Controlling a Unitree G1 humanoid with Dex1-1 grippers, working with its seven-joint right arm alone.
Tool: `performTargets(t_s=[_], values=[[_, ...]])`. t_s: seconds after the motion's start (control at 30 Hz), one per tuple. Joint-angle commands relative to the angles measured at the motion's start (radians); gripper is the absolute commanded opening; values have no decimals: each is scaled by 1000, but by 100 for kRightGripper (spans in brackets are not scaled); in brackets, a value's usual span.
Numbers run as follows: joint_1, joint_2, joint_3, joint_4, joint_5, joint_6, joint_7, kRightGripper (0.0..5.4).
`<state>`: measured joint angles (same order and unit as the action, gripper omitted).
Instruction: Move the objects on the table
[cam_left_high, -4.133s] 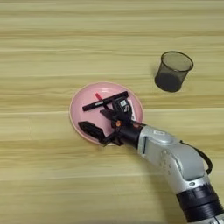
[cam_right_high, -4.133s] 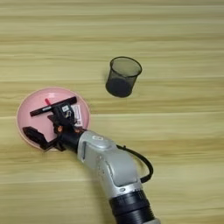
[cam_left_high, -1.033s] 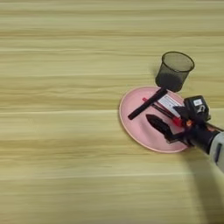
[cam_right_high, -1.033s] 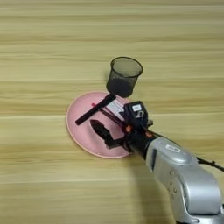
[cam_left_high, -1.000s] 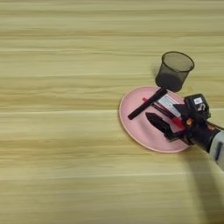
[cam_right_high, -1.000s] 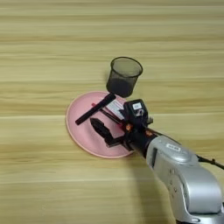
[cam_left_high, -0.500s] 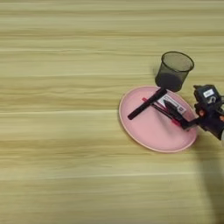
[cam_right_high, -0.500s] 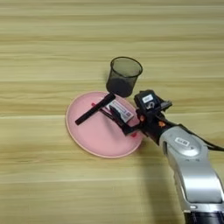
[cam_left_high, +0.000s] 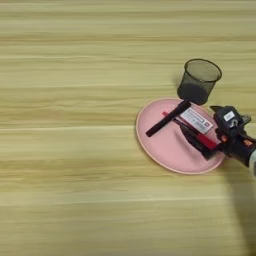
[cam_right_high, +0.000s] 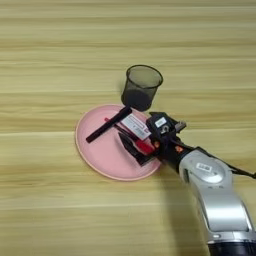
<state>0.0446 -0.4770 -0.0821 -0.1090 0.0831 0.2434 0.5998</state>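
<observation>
The round pink plate (cam_right_high: 100, 150) lies on the wooden table (cam_right_high: 45, 90), its far rim close to the black mesh cup (cam_right_high: 141, 87), which stands upright. On the plate a black marker (cam_right_high: 107, 125) lies diagonally, with the small white labelled box (cam_right_high: 135, 125) to its right and a thin red pen (cam_left_high: 170, 118) running under them. My right gripper (cam_right_high: 146, 140) reaches in over the plate's right rim. It is open: one black finger (cam_right_high: 131, 146) lies low across the plate's surface, and the other stands higher beside the box. It holds nothing.
The silver forearm (cam_right_high: 215, 190) comes in from the bottom right corner. Bare wooden tabletop (cam_left_high: 65, 150) stretches to the left of and behind the plate.
Since four seconds ago the plate has slid right, up to the cup. In the last second the gripper drew back to the right rim, then reached slightly left over the plate again.
</observation>
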Motion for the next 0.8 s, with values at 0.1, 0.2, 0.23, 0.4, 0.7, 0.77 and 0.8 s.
performTargets(t_s=[0.1,0.2,0.23,0.4,0.7,0.77,0.8], values=[[-74,-38,-15,16,-10,-50,-7,537],[-79,-40,-12,31,-13,-49,-3,537],[-82,-39,-9,39,-15,-52,-2,537],[-120,-35,-12,122,-20,-58,7,537],[-144,-31,-3,181,-21,-68,16,537],[-144,-29,0,178,-20,-66,19,537],[-144,-29,1,177,-19,-66,20,537]])
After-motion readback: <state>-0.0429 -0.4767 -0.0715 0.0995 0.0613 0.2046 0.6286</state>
